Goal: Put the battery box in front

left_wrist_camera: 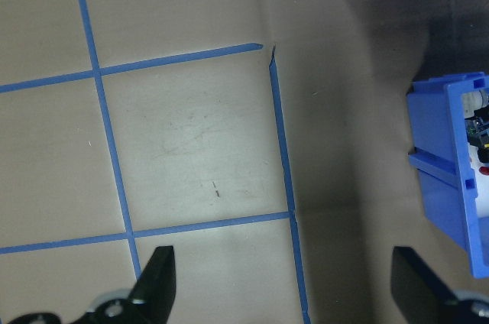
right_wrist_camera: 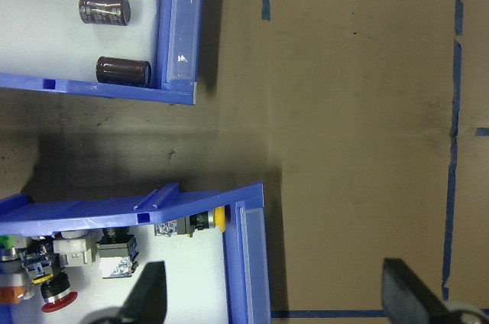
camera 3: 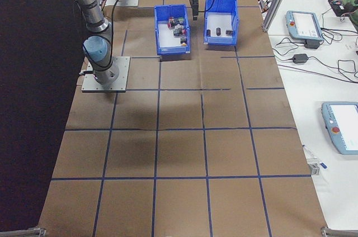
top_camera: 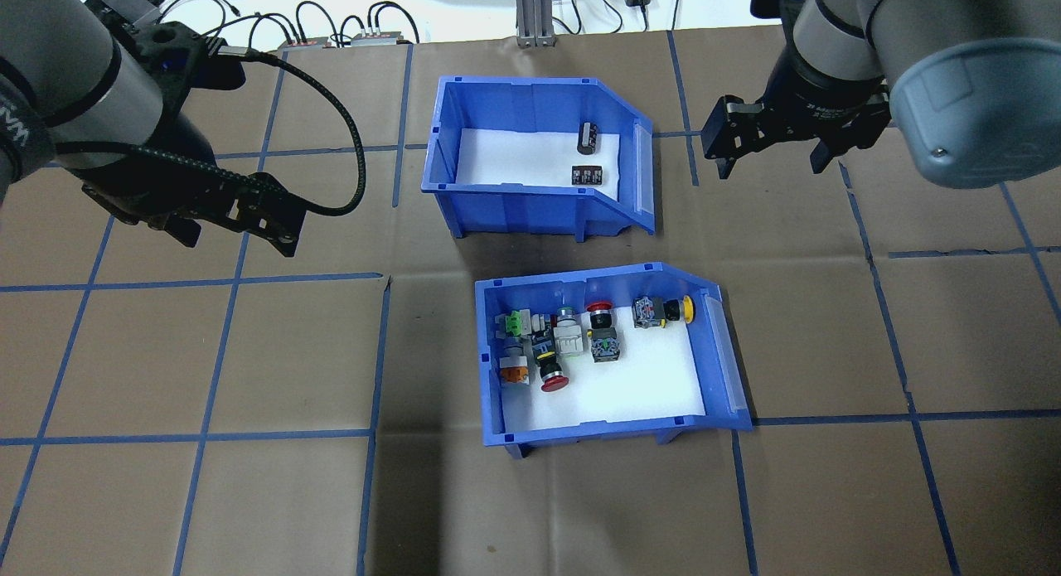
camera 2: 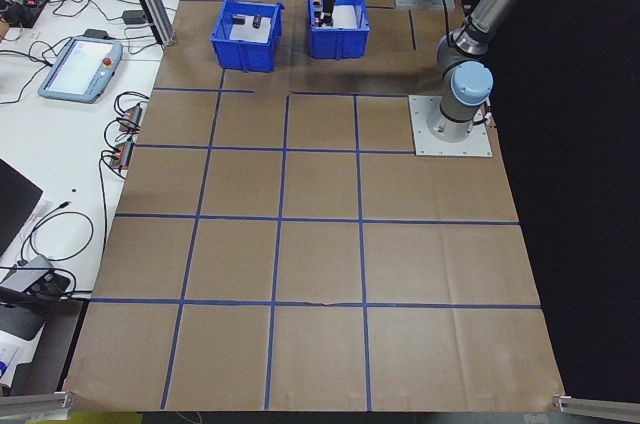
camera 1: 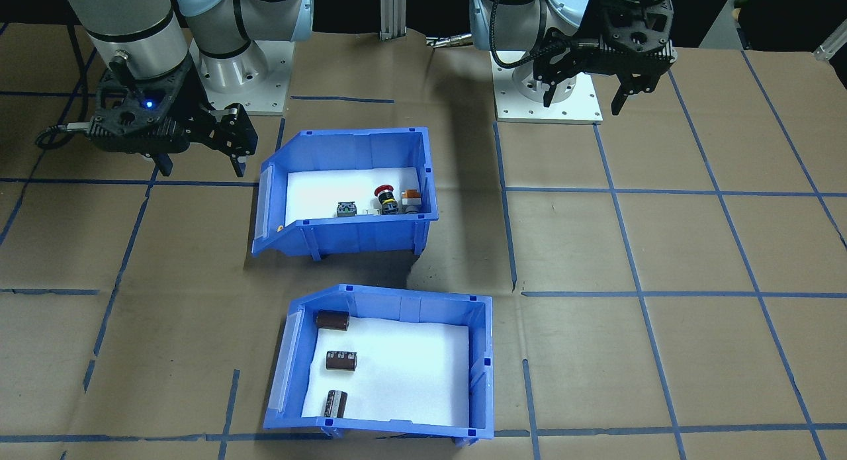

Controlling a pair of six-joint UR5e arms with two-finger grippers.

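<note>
The battery box (camera 1: 410,296), a blue open-top bin with white foam, stands on the table's far side from the robot, also seen from overhead (top_camera: 514,207). Three dark cells (camera 1: 341,361) lie near its sloped front. The same kind of blue bin with colourful push-button switches (top_camera: 580,431) stands between it and the robot. My left gripper (top_camera: 236,232) hovers open and empty above bare cardboard, left of both bins. My right gripper (top_camera: 771,157) hangs open and empty to the right of the battery box (right_wrist_camera: 177,18), level with its sloped front.
Brown cardboard with a blue tape grid (top_camera: 373,352) covers the table. Both arm bases (camera 1: 546,96) sit at the robot's edge. An aluminium post (top_camera: 530,12), cables and teach pendants (camera 3: 305,24) line the white bench beyond the far edge.
</note>
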